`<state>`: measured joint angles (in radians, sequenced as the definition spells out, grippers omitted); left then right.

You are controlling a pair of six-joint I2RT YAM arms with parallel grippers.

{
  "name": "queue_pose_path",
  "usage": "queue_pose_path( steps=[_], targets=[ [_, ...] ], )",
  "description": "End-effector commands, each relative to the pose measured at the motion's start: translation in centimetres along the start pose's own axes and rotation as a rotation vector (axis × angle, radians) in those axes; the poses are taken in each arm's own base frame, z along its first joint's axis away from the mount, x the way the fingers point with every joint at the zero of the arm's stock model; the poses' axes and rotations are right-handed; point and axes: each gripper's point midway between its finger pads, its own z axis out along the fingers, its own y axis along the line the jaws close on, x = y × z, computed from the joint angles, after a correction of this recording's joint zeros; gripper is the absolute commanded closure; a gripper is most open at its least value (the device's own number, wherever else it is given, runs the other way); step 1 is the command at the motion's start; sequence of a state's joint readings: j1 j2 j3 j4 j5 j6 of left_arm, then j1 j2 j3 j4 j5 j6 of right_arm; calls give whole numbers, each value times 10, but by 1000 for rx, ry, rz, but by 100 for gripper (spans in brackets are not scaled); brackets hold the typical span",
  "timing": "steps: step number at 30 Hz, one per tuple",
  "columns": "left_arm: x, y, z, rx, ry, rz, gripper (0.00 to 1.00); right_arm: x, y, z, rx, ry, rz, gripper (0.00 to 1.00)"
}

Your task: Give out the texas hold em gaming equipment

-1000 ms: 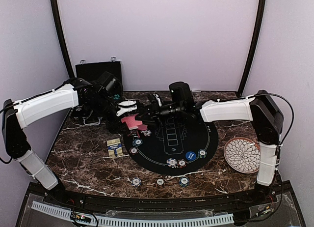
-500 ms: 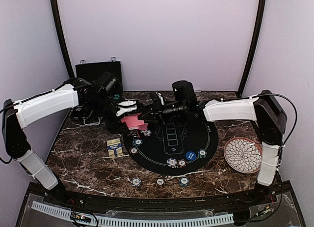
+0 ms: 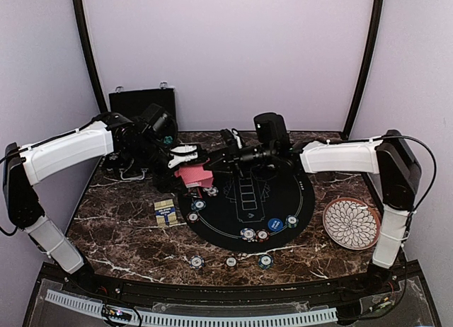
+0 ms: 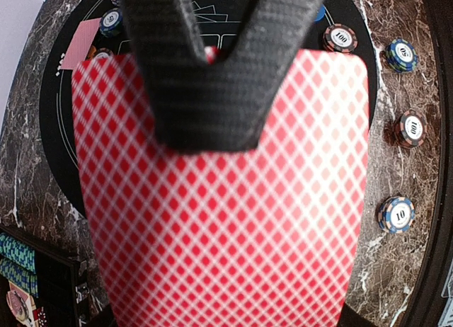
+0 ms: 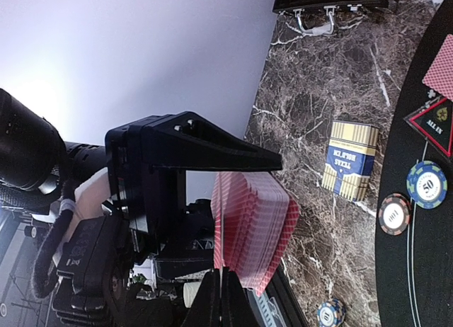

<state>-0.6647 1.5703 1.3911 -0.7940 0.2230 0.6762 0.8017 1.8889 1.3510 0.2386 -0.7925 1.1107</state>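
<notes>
My left pincer [image 3: 187,168] is clamped on the deck of red-backed cards [image 4: 226,192]. My right pincer's ribbed black fingers reach over the diamond-patterned top back. The deck hangs above the surface, left of centre toward the far edge, over the rim of the round black mat [image 3: 290,196]. Its long axis runs straight out from the fingers toward the mat's middle. Seen edge-on from the right wrist, the cards are slightly splayed.

My right pincer [image 5: 221,291] has its fingers pressed together, tips over the deck's back. I cannot tell whether a card sits between them.

Below the deck, striped round chips [image 3: 248,234] and a red-edged triangle marker [image 5: 435,125] lie on the mat. Three more chips [image 3: 231,262] line the near edge. A yellow card box [image 3: 165,212] lies just left of the mat. A black case [image 3: 141,100] stands at the far left corner, and a petal-patterned plate [image 3: 349,223] sits by the right edge.
</notes>
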Motion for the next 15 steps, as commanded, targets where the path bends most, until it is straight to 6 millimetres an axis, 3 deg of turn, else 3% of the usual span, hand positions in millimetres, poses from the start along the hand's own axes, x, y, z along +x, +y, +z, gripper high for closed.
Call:
queue_pose_path(
  steps=[1, 8, 15],
  targets=[
    [-3, -3, -12, -10, -29, 4, 100, -6, 8, -25, 4, -35, -40, 100],
    [-2, -4, -12, -8, -25, 6, 100, 1, -12, -54, 63, -62, -15, 100],
    [-2, -3, -11, -9, -24, 6, 100, 30, -61, -76, 176, -42, 55, 100]
  ],
)
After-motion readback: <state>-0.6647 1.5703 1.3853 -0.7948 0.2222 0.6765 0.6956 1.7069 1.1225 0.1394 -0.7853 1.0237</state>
